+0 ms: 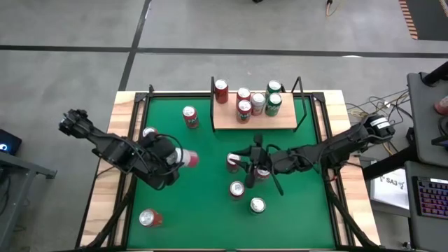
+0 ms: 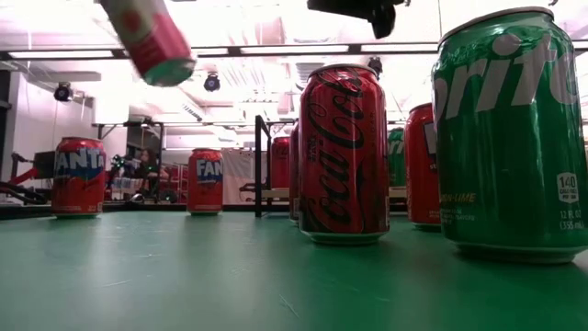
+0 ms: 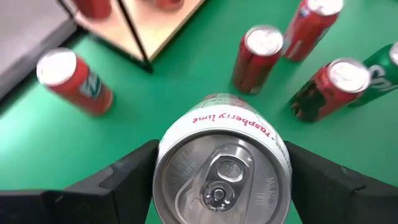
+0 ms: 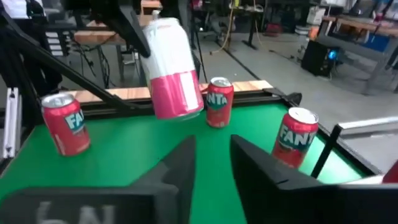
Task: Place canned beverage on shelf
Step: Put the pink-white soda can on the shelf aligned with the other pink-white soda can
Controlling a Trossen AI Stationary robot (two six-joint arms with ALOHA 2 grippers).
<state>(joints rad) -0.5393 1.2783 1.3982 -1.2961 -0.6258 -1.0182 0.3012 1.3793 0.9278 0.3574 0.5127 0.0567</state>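
Green felt (image 1: 203,217) covers the tabletop, framed by pale wooden edges and black rails, with grey floor around it and a desk with a keyboard (image 1: 428,196) off to the right. At the far edge sits the shelf (image 1: 254,117), a tan board between black uprights, carrying six cans, red and green. Loose red cans stand on the felt: one near the shelf's left end (image 1: 190,116), several near the middle and one at the near left corner (image 1: 149,218). Seen from table height, a Coca-Cola can (image 2: 344,154) and a Sprite can (image 2: 511,133) loom close, with Fanta cans (image 2: 78,176) behind and a bright ceiling-lit workshop beyond. Over the left half, the left gripper (image 3: 221,180) holds a white-and-pink raspberry lime can (image 3: 221,168) between widely spread fingers, lifted clear of the felt and tilted. Near the centre, the right gripper (image 4: 212,163) hovers among the cans, its fingers slightly parted and holding nothing.
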